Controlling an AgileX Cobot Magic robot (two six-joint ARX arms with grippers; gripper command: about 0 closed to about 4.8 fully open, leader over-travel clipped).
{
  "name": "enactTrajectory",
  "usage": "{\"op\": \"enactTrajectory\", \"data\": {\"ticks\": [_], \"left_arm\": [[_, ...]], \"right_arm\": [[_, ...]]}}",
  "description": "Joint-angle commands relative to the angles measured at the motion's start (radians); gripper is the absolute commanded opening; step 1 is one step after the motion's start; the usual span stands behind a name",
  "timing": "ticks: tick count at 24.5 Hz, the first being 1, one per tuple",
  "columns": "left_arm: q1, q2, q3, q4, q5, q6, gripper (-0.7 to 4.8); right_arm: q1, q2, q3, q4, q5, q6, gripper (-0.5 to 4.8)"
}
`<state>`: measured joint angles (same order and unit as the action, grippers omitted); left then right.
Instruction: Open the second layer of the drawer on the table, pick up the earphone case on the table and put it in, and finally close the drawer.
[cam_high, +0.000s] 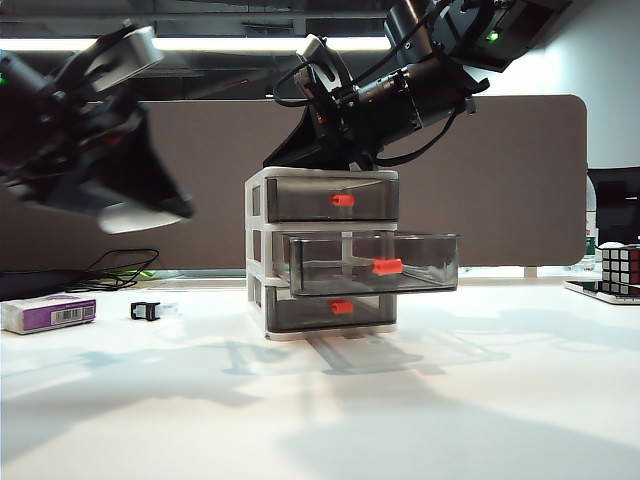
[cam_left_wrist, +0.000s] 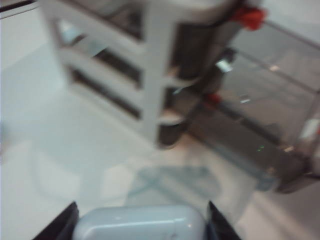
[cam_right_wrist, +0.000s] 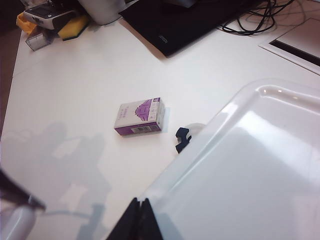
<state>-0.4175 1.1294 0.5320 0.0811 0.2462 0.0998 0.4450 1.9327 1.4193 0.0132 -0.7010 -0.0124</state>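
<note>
Purple box (cam_right_wrist: 139, 117), blk clip (cam_right_wrist: 182, 138), cube (cam_high: 620, 268)

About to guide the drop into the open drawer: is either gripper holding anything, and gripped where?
The left gripper holds the earphone case across its two ends, one finger on each. The right gripper, shut above the drawer's top, holds nothing.

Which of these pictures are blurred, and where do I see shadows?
Exterior view: the left gripper is smeared, the drawer sharp, with soft shadows on the table. Left wrist view: blurred, except for the fairly sharp earphone case. Right wrist view: sharp, arm shadows on the table.
</note>
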Motion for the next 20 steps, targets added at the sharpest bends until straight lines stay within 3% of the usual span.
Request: {"op": "enactTrajectory", "data": {"ticks": [1, 7, 11, 20], "left_arm": [[-0.069, 0.004, 0.003, 0.088, 0.005, -0.037, 2.63], [-0.129, 0.040, 0.023, 0.196, 0.005, -0.112, 2.61], [-0.135, 0.103, 0.082, 0.197, 0.055, -0.114, 2.53], [-0.211, 0.220, 0.167, 0.254, 0.046, -0.109, 2.53]], "right_arm": [[0.000, 0.026, -0.021, -0.123, 0.018, 0.016, -0.01], [0.001, 0.026, -0.021, -0.125, 0.018, 0.016, -0.01], [0.007, 0.026, -0.021, -0.124, 0.017, 0.016, -0.01], [0.007, 0.026, -0.021, -0.121, 0.018, 0.016, -0.01]]}}
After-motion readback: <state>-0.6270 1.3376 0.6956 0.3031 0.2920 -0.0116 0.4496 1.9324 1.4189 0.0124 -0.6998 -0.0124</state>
